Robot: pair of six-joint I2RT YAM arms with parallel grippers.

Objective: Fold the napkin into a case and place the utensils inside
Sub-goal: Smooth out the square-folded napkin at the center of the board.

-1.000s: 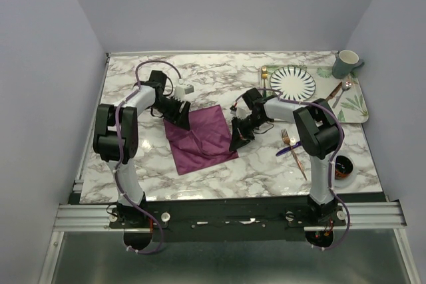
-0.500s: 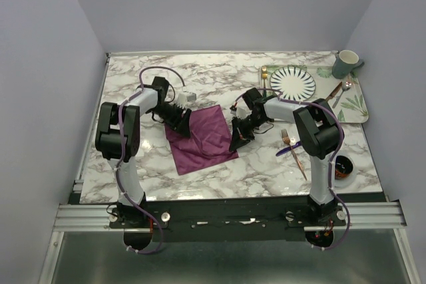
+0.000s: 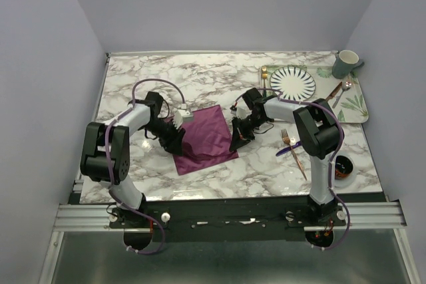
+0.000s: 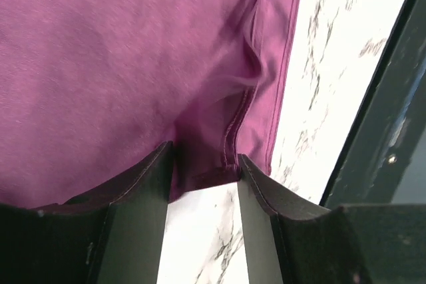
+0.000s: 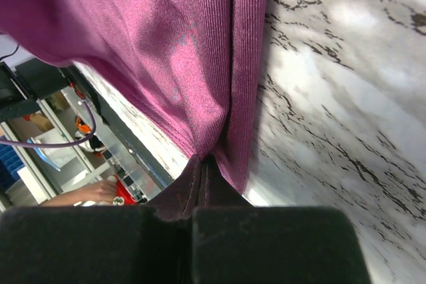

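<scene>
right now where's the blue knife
Top view, right side: the knife crosses the copper fork, between the napkin and the small dark bowl.

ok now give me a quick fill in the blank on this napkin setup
The right gripper is ____ on the napkin's edge.
The left gripper has its jaws ____ around the napkin's hem.
The fork and knife lie on the table near the ____ arm.
Missing words: shut; open; right.

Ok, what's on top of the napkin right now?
No utensils on the napkin; only the left gripper straddling a hemmed edge and the right gripper pinching the opposite edge. Whatever lies under the cloth is covered.
</scene>
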